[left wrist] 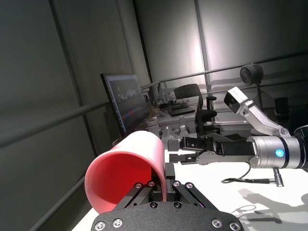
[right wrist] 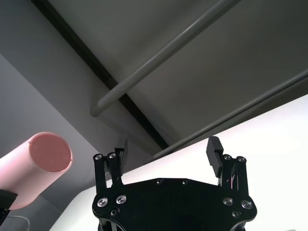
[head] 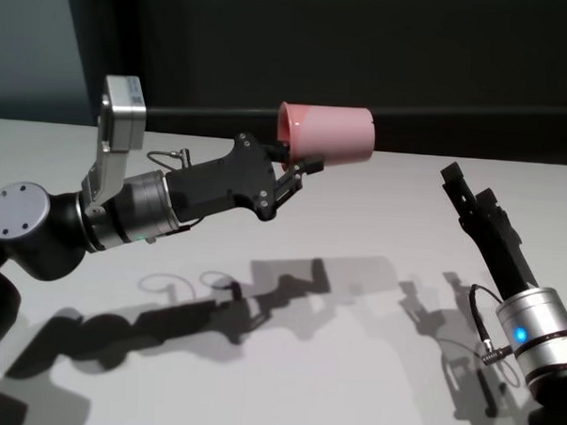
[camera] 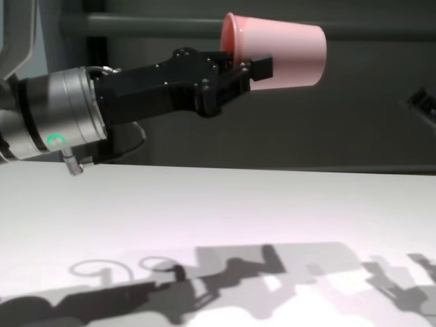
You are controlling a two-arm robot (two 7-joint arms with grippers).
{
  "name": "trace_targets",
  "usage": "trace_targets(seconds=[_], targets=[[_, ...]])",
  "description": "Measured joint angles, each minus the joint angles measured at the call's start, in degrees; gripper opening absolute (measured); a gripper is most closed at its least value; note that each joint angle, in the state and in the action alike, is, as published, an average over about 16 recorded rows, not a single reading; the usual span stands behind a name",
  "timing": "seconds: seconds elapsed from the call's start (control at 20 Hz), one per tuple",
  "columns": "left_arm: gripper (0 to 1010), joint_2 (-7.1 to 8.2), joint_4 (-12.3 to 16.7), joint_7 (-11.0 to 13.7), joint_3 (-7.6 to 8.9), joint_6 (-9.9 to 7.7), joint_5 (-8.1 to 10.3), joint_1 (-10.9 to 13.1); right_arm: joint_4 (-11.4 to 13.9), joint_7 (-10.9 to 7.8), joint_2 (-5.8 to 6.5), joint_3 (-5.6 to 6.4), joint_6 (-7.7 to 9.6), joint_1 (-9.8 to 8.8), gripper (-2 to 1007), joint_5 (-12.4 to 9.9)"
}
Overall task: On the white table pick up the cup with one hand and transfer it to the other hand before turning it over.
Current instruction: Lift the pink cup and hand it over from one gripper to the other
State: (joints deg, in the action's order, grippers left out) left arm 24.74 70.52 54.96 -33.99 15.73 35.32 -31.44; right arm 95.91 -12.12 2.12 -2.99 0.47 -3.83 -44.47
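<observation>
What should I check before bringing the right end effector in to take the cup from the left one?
1. Left end effector shut on the cup at its rim: ok.
2. Cup lifted off the white table, lying sideways with its base toward the right arm: ok.
3. Right end effector open, jaws spread: ok.
4. Right end effector apart from the cup, nothing between them: ok.
5. Right end effector lined up with the cup body: not ok; the wrist view shows the cup off to one side of the jaws.
6. Firmness of the left grip on the rim: cannot tell.
</observation>
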Motion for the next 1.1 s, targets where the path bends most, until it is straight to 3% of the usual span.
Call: trace_targets(seconds=[0.55,1.1], targets=[[52,0.0,0.0,0.0,0.0,0.0,0.0,0.0,1.15,-1.98,-0.12,0.17,1.21,-0.15,1002,-7.01],[52,0.0,0.0,0.0,0.0,0.0,0.0,0.0,1.27,-3.52,0.65,-0.14,1.82,-0.03,1002,-11.59]])
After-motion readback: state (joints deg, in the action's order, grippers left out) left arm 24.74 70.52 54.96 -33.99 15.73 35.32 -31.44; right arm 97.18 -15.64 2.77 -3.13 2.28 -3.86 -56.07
